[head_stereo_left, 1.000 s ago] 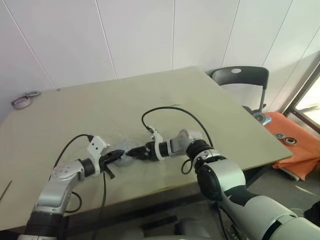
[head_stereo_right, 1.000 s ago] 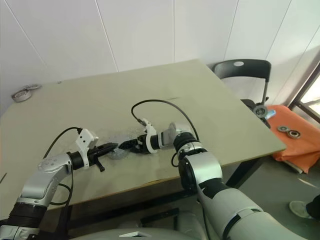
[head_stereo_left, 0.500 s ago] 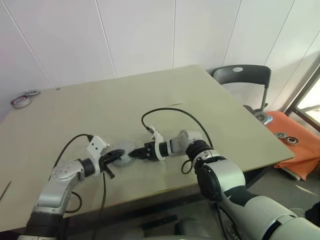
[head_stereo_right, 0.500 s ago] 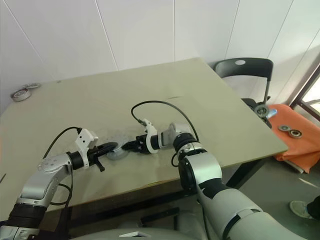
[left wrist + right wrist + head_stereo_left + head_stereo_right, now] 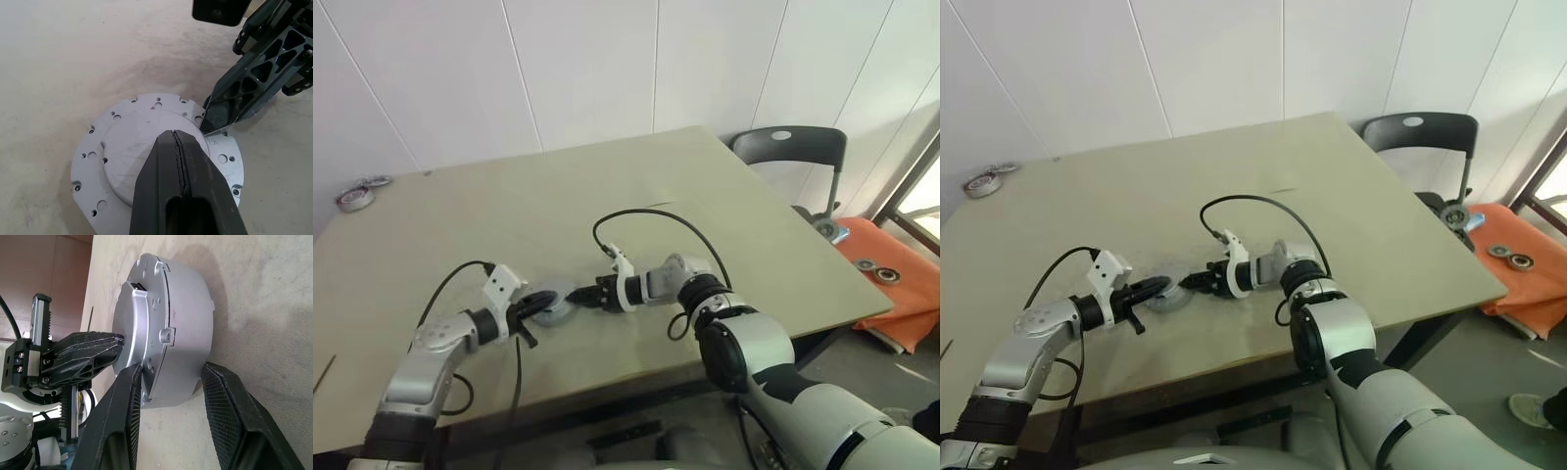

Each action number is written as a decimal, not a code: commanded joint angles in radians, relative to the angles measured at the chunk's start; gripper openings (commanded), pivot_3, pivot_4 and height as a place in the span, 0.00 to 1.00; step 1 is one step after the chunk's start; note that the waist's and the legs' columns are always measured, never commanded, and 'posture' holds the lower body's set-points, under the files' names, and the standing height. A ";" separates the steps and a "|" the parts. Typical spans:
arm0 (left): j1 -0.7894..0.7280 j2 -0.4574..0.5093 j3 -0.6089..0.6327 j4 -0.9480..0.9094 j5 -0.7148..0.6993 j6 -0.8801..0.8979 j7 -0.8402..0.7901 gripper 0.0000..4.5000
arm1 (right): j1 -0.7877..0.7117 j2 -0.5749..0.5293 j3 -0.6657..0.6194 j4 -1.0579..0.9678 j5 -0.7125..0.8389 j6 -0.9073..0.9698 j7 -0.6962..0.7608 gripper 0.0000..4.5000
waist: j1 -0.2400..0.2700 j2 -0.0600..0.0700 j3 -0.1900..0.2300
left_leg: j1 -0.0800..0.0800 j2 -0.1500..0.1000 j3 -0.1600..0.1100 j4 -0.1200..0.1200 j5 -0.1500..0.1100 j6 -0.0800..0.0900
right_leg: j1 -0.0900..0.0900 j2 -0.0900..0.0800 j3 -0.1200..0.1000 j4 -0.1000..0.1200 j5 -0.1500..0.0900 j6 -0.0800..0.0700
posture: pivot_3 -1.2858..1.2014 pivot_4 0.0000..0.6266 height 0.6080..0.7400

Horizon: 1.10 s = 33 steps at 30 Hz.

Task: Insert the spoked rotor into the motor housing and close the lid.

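Two grippers are meeting over the table (image 5: pixel 724 196), where the closed motor housing (image 5: pixel 551 305) is sitting near the front edge. The right gripper (image 5: pixel 171 396), reaching from three o'clock, is straddling its rim, jaws partly open. The left gripper (image 5: pixel 178 147), from nine o'clock, is pressing its shut fingers on the silver lid (image 5: pixel 142 142).

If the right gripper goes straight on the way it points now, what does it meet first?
Most likely the silver motor assembly on the table: it already lies between the right gripper fingers. Just beyond it stands the left gripper, pressing on the lid; depth there is unclear.
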 commanded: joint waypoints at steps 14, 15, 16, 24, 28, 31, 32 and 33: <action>0.035 0.001 -0.038 0.059 0.041 0.035 0.005 0.00 | -0.006 0.001 0.015 0.011 -0.030 -0.035 -0.044 0.34 | 0.000 0.000 0.000 | 0.000 0.000 0.000 0.000 0.000 0.000 | 0.000 0.000 0.000 0.000 0.000 0.000 | 0.52 0.00 1.00; 0.035 0.001 -0.038 0.059 0.041 0.035 0.005 0.00 | -0.006 0.001 0.016 0.011 -0.031 -0.034 -0.043 0.34 | 0.000 0.000 0.000 | 0.000 0.000 0.000 0.000 0.000 0.000 | 0.000 0.000 0.000 0.000 0.000 0.000 | 0.52 0.00 1.00; 0.036 0.001 -0.038 0.059 0.041 0.035 0.005 0.00 | -0.007 0.001 0.021 0.011 -0.032 -0.029 -0.033 0.34 | 0.000 0.000 0.000 | 0.000 0.000 0.000 0.000 0.000 0.000 | 0.000 0.000 0.000 0.000 0.000 0.000 | 0.52 0.00 1.00; 0.033 0.002 -0.038 0.059 0.040 0.036 0.003 0.00 | -0.004 0.003 0.024 0.016 -0.039 -0.029 -0.046 0.34 | 0.000 0.000 0.000 | 0.000 -0.001 0.000 0.000 0.000 0.000 | 0.000 0.000 0.000 -0.001 0.000 0.001 | 0.52 0.00 1.00; 0.029 0.003 -0.034 0.065 0.045 0.031 0.010 0.00 | -0.008 0.001 0.019 0.016 -0.036 -0.032 -0.055 0.34 | 0.000 0.000 0.000 | 0.000 -0.001 0.000 0.000 0.000 0.000 | 0.000 0.000 0.000 -0.001 0.000 0.000 | 0.52 0.00 1.00; 0.011 0.004 -0.013 0.066 0.045 0.024 0.031 0.00 | -0.011 0.002 0.020 0.014 -0.034 -0.029 -0.041 0.34 | 0.000 0.000 0.000 | 0.000 -0.001 0.000 0.000 0.000 0.000 | 0.000 0.000 0.000 -0.001 0.000 0.000 | 0.52 0.00 1.00; 0.005 0.010 -0.001 0.054 0.033 0.030 0.028 0.00 | -0.010 0.003 0.021 0.015 -0.035 -0.031 -0.042 0.34 | 0.000 0.000 0.000 | 0.000 -0.001 0.000 0.000 0.000 0.000 | 0.000 0.000 0.000 -0.001 0.000 0.000 | 0.52 0.00 1.00; 0.002 0.018 0.012 0.040 0.020 0.035 0.023 0.00 | -0.009 0.004 0.021 0.016 -0.036 -0.034 -0.045 0.34 | 0.000 0.000 0.000 | 0.000 -0.001 0.000 0.000 0.000 0.000 | 0.000 0.000 0.000 -0.001 0.000 0.000 | 0.52 0.00 1.00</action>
